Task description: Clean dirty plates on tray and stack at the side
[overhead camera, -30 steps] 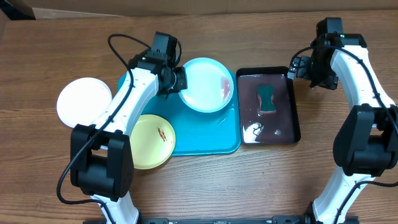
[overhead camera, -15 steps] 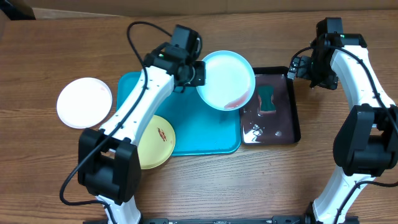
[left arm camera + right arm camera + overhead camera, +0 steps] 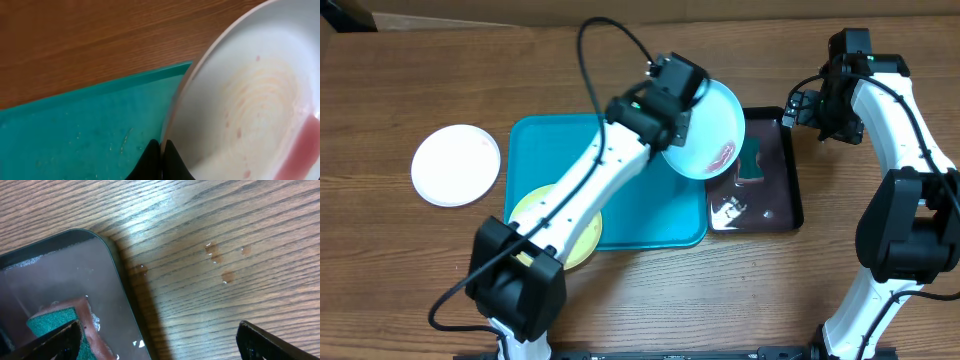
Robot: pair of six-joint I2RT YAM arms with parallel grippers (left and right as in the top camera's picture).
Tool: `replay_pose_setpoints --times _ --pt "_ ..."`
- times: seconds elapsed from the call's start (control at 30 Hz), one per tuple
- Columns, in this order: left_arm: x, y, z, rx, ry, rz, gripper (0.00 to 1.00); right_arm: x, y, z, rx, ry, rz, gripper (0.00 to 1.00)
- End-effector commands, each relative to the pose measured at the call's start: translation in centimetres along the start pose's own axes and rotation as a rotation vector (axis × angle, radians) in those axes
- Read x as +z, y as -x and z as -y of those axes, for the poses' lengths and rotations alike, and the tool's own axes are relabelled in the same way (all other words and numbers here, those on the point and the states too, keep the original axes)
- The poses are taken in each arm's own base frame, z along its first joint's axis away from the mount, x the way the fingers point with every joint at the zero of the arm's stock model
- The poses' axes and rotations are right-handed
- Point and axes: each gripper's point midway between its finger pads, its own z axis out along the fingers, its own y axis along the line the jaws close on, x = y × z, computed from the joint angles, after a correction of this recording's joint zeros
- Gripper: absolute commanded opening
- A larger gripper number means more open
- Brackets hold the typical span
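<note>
My left gripper point(image 3: 672, 132) is shut on the rim of the light blue plate point(image 3: 708, 128), holding it tilted over the turquoise tray's point(image 3: 550, 150) right edge and the black tray's left side. A reddish smear point(image 3: 723, 155) has run to the plate's low edge. In the left wrist view the fingers point(image 3: 161, 152) pinch the plate's rim point(image 3: 250, 100) above the tray point(image 3: 75, 130). The yellow-green plate point(image 3: 582, 238) lies at the tray's front left corner, partly under my left arm. The white plate point(image 3: 456, 165) rests on the table left of the tray. My right gripper point(image 3: 800, 108) point(image 3: 157, 332) is open and holds nothing.
A black tray point(image 3: 790, 190) point(image 3: 60, 275) holding brownish water and a green sponge point(image 3: 750, 160) point(image 3: 52, 321) stands right of the turquoise tray. Water drops point(image 3: 220, 260) lie on the wood beyond its corner. My right arm hovers at that tray's back right corner.
My left arm has lifted the light blue plate off the tray and carried it right, tilting it toward the black tray; the smear ran down. The right arm stayed still.
</note>
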Motion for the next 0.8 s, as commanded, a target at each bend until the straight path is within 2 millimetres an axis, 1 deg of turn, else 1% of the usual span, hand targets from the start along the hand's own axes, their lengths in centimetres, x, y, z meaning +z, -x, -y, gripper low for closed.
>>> replay_pose_setpoints --times 0.0,0.2,0.47,0.77 --pt "-3.0 2.5 0.2 0.052 0.147 0.137 0.04 -0.8 0.6 0.0 0.005 0.000 0.030 1.00" --pt "-5.6 2.9 1.7 0.113 0.276 0.236 0.04 -0.8 0.6 0.0 0.004 0.000 0.030 1.00" --pt "-9.8 3.0 3.6 0.211 0.460 0.378 0.04 -0.8 0.6 0.0 0.005 0.000 0.030 1.00" --pt "-13.8 3.3 6.3 0.301 0.566 0.506 0.04 -0.8 0.6 0.0 0.005 0.000 0.030 1.00"
